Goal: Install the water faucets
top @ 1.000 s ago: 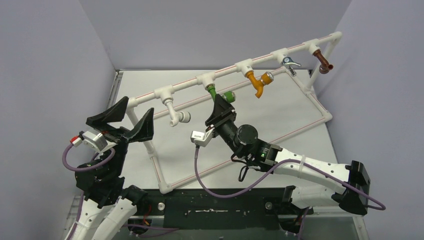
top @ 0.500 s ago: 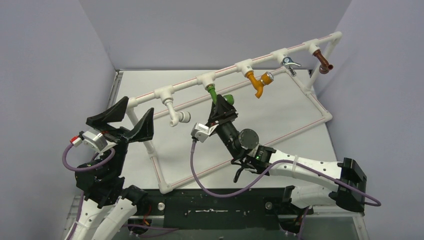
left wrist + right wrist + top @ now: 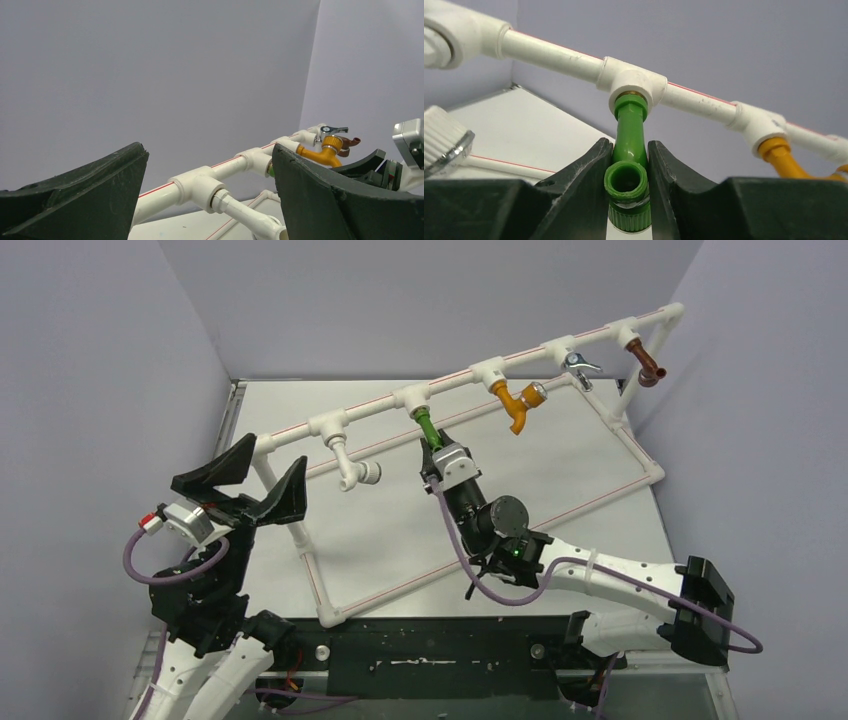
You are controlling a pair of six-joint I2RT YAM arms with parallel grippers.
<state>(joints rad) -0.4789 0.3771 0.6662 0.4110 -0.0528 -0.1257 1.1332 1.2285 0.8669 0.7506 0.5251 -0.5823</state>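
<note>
The left gripper (image 3: 272, 468) hovers near the left end of the pipe frame (image 3: 375, 405), jaws spread wide. Along the top rail hang the white faucet (image 3: 352, 473), the green faucet (image 3: 629, 145) — pinched between the right gripper's (image 3: 629, 165) fingers — then the orange faucet (image 3: 518, 402), silver faucet (image 3: 576, 363) and brown faucet (image 3: 649, 367).

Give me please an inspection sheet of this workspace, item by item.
Surface: white table, frame standing on it.
Job's things: white faucet, green faucet, orange faucet, silver faucet, brown faucet, all hanging from the frame's top rail.
Clutter: nothing seen.
Grippers: left gripper open, empty, raised; right gripper shut on green faucet.
Cables: left cable and right cable, purple, looping by the arms.
Surroundings: grey walls on three sides.
</note>
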